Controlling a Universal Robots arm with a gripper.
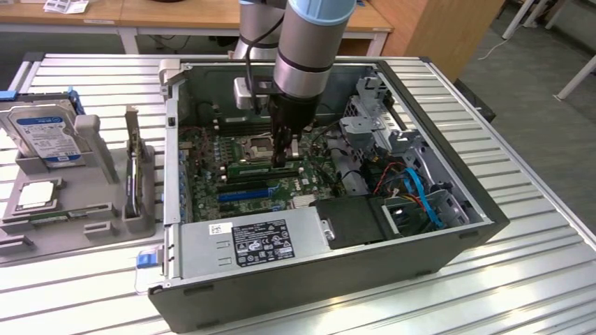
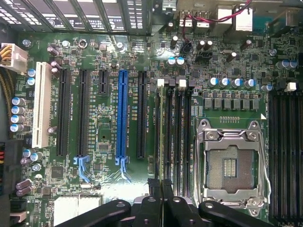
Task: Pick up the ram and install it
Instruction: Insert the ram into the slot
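My gripper (image 1: 283, 159) reaches down into the open computer case (image 1: 447, 237), over the memory slots beside the empty CPU socket (image 2: 230, 165). In the wrist view its fingertips (image 2: 153, 189) are pressed together above the black memory slots (image 2: 173, 137). In the exterior view, a long green stick, seemingly the ram (image 1: 251, 168), stands on edge in a slot right under the fingers. From the wrist view I cannot tell whether the fingers pinch its top edge or only rest on it.
Blue (image 2: 122, 118) and black expansion slots run alongside the memory slots. The power supply (image 1: 251, 241) and blue cables (image 1: 419, 192) fill the case front. A grey tray (image 1: 102, 230) at the exterior view's left holds a hard drive (image 1: 45, 132), a silver CPU (image 1: 35, 195) and a greenish strip (image 1: 47, 218).
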